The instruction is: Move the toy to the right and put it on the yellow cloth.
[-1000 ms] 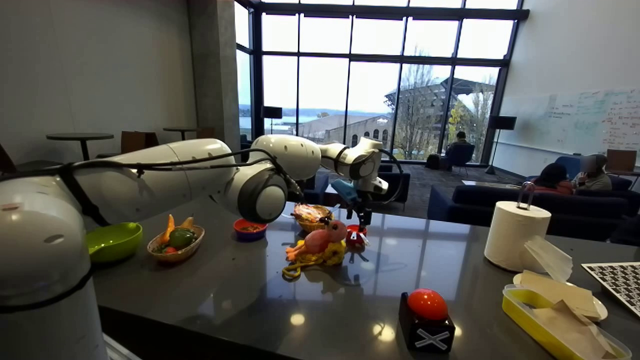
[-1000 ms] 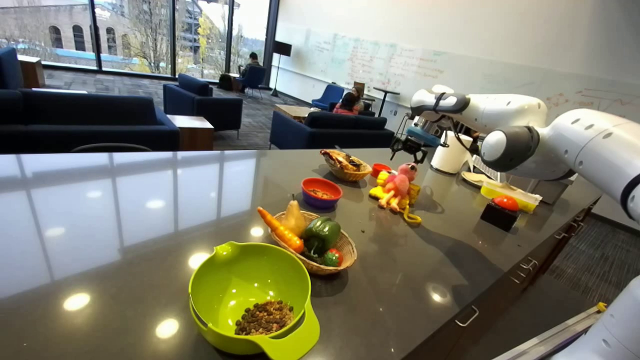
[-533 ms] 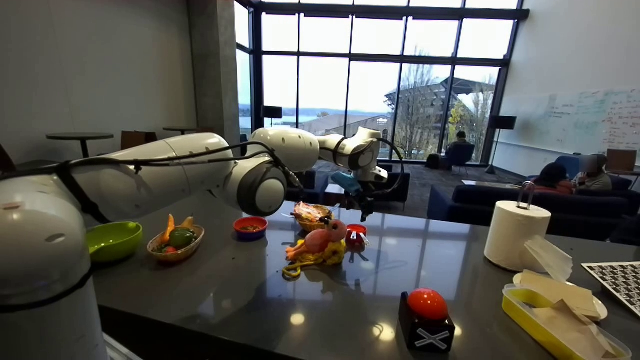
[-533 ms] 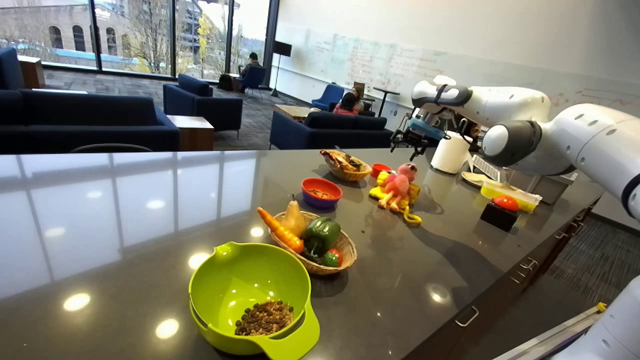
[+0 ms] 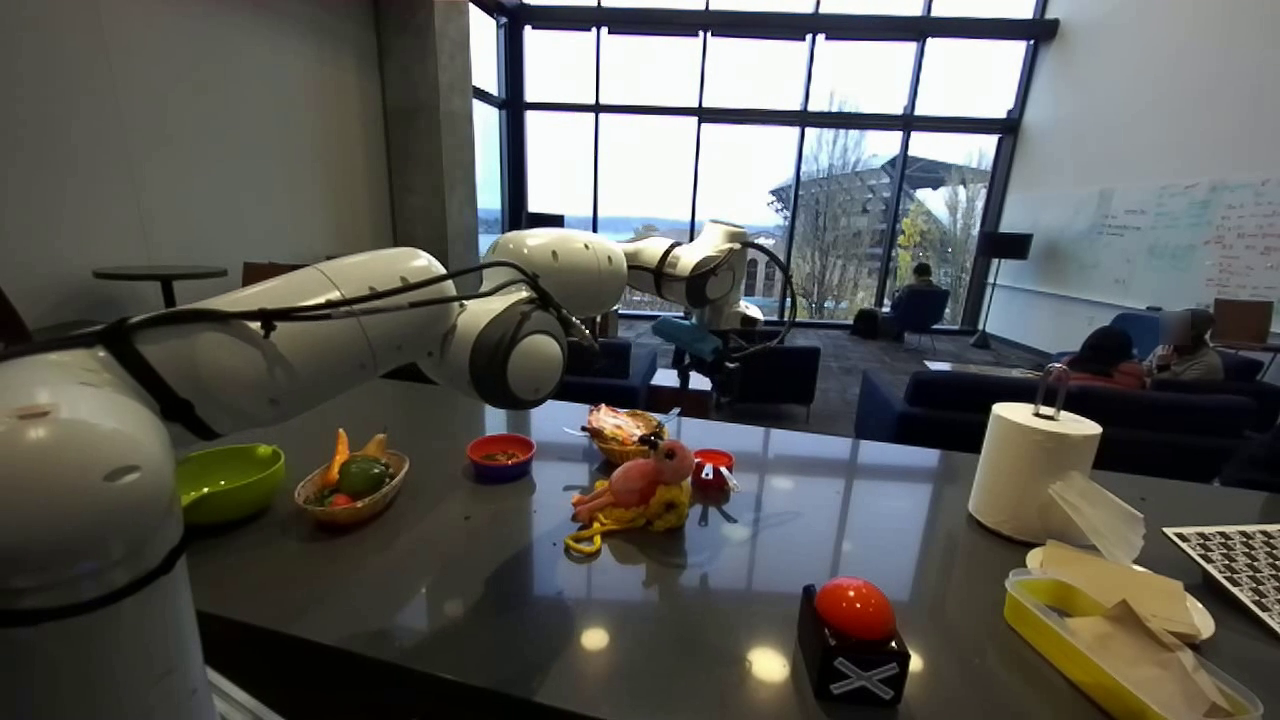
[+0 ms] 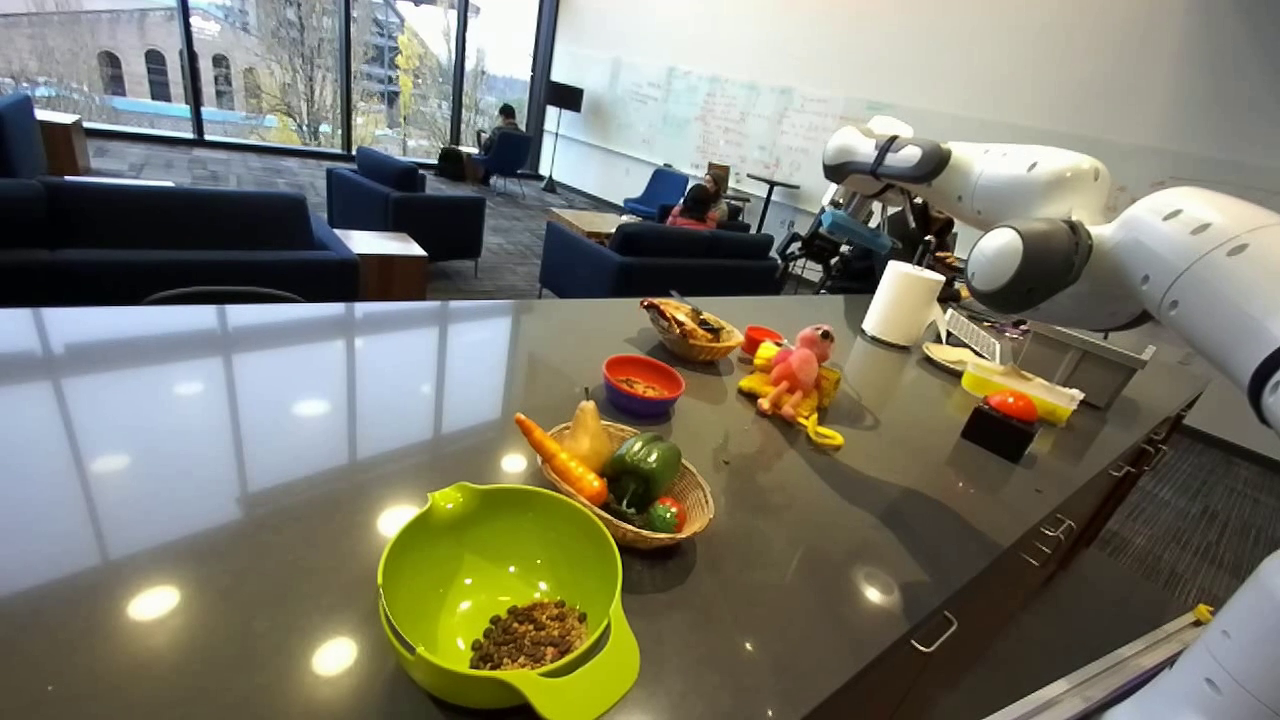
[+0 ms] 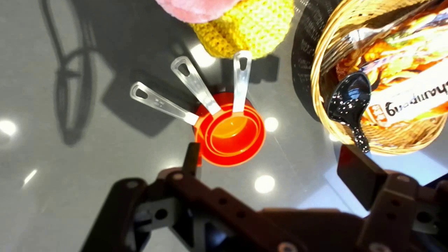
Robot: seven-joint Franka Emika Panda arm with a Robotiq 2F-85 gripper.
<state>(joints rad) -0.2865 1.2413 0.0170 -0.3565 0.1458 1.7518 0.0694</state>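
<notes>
Wrist view: black two-finger gripper [image 7: 274, 164], jaws spread wide. One fingertip overlaps the edge of the nested red measuring cups with flat silver handles [image 7: 232, 136] in the picture; the other appears just beside the round tan wicker basket [image 7: 316, 80]. That basket holds a black plastic spoon [image 7: 350, 98] and a glossy printed food packet [image 7: 409, 101]. Fuzzy pink toy [image 7: 197, 8] cut off by the top edge, against the textured yellow knitted cloth [image 7: 252, 28].

Toy location: sitting on the yellow cloth in both exterior views, body sloped, head up, legs stretched out. Yellow cord loop [image 5: 585, 543] trails from the cloth onto the glossy dark grey countertop [image 5: 700, 630]. Gripper is up in the air, well apart from the toy.

Also on the counter, in an exterior view: lime-green plastic bowl [image 6: 480, 530] with brown bits [image 6: 530, 635] inside, oval wicker basket [image 6: 692, 500] with orange carrot [image 6: 560, 460] and green pepper [image 6: 643, 468], red-and-purple bowl [image 6: 643, 400], black box with red dome button [image 6: 1000, 435], upright white paper towel roll [image 6: 903, 305].
</notes>
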